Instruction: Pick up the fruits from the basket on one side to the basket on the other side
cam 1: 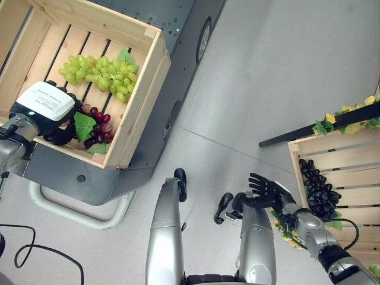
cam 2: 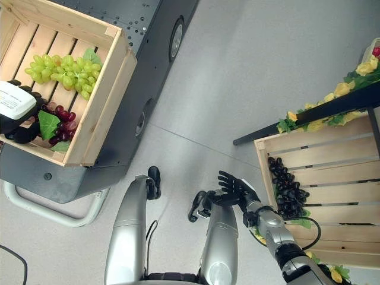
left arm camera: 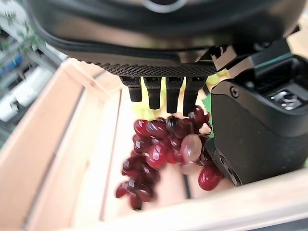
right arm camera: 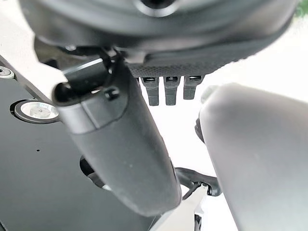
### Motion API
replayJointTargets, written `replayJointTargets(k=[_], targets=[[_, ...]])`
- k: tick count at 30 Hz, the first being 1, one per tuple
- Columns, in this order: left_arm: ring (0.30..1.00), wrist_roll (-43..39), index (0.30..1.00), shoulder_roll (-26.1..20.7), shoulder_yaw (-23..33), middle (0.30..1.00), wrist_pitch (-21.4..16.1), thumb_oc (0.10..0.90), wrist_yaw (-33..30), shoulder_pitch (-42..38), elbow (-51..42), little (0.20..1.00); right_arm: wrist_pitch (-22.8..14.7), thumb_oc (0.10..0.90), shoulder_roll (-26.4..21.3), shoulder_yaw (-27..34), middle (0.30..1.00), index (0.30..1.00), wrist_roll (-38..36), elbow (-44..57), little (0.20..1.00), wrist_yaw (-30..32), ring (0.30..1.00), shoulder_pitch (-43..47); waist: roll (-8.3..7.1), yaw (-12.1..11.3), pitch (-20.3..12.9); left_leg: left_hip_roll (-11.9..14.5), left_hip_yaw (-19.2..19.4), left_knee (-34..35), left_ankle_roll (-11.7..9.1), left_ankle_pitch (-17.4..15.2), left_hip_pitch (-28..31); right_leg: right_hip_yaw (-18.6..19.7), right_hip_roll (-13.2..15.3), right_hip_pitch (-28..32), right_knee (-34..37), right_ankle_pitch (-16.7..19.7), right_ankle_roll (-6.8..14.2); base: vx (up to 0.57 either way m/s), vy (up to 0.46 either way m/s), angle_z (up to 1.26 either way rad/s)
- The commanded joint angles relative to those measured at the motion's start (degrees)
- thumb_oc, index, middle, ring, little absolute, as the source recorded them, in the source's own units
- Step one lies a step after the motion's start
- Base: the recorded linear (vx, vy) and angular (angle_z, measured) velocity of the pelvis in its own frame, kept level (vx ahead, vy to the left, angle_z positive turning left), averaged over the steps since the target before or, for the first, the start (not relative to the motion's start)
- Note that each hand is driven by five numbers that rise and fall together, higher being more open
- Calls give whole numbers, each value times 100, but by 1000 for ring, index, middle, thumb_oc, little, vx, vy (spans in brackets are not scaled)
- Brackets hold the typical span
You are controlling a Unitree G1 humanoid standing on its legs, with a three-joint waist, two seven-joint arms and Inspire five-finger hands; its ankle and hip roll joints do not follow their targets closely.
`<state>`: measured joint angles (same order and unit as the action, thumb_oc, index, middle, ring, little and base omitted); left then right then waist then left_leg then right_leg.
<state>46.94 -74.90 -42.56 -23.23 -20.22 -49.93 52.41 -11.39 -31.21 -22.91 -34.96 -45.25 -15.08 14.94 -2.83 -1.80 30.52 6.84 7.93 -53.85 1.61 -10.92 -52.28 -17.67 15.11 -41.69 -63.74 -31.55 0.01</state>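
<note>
One left hand (cam 1: 44, 107) at red grapes (cam 1: 98, 126)

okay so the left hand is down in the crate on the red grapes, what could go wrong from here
1. The left hand reaches into the left crate over the red grapes; its fingers look straight above the bunch, not round it, so a lift now could leave the bunch behind or shed grapes.
2. The bunch lies by the crate's near wall, so it could snag there.
3. The green grapes lie close beside and might get dragged along.
The right hand hangs open beside the right crate, which holds dark grapes.
</note>
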Motion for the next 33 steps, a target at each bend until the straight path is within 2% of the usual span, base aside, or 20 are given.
replayJointTargets(k=[1,5,13,15,16,20,21,25,27,28,30,31,33], targets=[[900,-755,900,100,-183,900,-314,800,131,-269,-349,900,-344,800,-520,342,900,900,-348,90,900,-231,900,-183,111,5,-72,-6,381,169,248,-925,717,-51,-18,-253,519,1007,-45,0,0,0],[900,-1364,900,199,-117,900,-306,800,278,-238,-354,900,-343,800,-523,343,900,900,-402,129,900,-221,900,-183,59,-14,-72,-1,350,113,245,-925,585,-69,-29,-349,485,1015,-51,0,0,0],[900,-1660,900,523,-7,900,-160,800,-44,-156,-333,900,-331,800,-492,326,900,900,-513,96,900,-252,900,-71,-49,-42,-72,8,308,87,253,-940,492,-117,-65,-399,474,1010,-75,-1,-2,2],[900,-1833,900,591,11,900,32,800,103,-162,-325,900,-336,800,-460,326,900,900,-511,99,900,-231,900,-72,-70,-45,-72,10,300,65,252,-947,472,-127,-74,-408,465,1008,-77,0,0,0],[900,-1941,900,683,77,900,261,800,247,-100,-274,900,-330,800,-429,326,900,900,-512,86,900,-222,900,-62,-93,-52,-72,-3,284,75,254,-945,474,-133,-92,-394,485,1018,-74,0,0,0],[900,-2319,900,795,223,900,428,800,309,7,-177,900,-294,800,-413,318,900,900,-538,131,900,-196,900,-53,-126,-48,-72,-7,269,83,255,-934,470,-137,-107,-390,499,1029,-75,0,0,0],[900,-3043,900,964,484,900,326,800,268,117,-91,900,-269,800,-365,304,900,900,-549,157,900,-133,900,-39,-160,-52,-72,-9,263,96,258,-925,472,-138,-128,-394,504,1035,-79,0,0,0],[900,-4398,900,1345,1276,900,19,800,396,335,-101,900,-301,800,-253,328,900,900,-547,228,900,-58,900,-144,-223,-60,-72,-13,259,124,272,-931,504,-145,-165,-371,510,1014,-94,-4,-7,-1],[900,-4369,900,1485,1547,900,20,800,515,427,-170,900,-294,800,-200,354,900,900,-509,279,900,-22,900,-205,-248,-55,-72,-17,254,166,273,-924,531,-157,-185,-340,540,1019,-93,0,0,0],[900,-3941,900,1537,1595,900,42,800,594,454,-198,900,-265,800,-166,390,900,900,-469,326,900,-3,900,-236,-259,-50,-72,-26,251,190,269,-912,547,-160,-198,-321,560,1030,-88,0,0,0],[900,-3157,900,1532,1461,900,302,800,666,429,-306,900,-186,800,-181,414,900,900,-482,475,900,52,900,-260,-254,-39,-72,-45,253,214,269,-897,547,-162,-197,-327,562,1035,-92,0,0,0],[900,-3062,900,1518,1404,900,348,800,641,401,-318,900,-171,800,-187,416,900,900,-480,496,900,55,900,-256,-250,-33,-72,-50,255,215,271,-897,548,-158,-197,-331,555,1033,-92,0,0,0],[900,-2595,900,1459,1168,900,680,800,741,268,-275,900,-154,800,-213,405,900,900,-469,515,900,30,900,-220,-237,-9,-72,-55,268,223,286,-901,565,-143,-194,-336,545,1028,-91,-10,18,1]])
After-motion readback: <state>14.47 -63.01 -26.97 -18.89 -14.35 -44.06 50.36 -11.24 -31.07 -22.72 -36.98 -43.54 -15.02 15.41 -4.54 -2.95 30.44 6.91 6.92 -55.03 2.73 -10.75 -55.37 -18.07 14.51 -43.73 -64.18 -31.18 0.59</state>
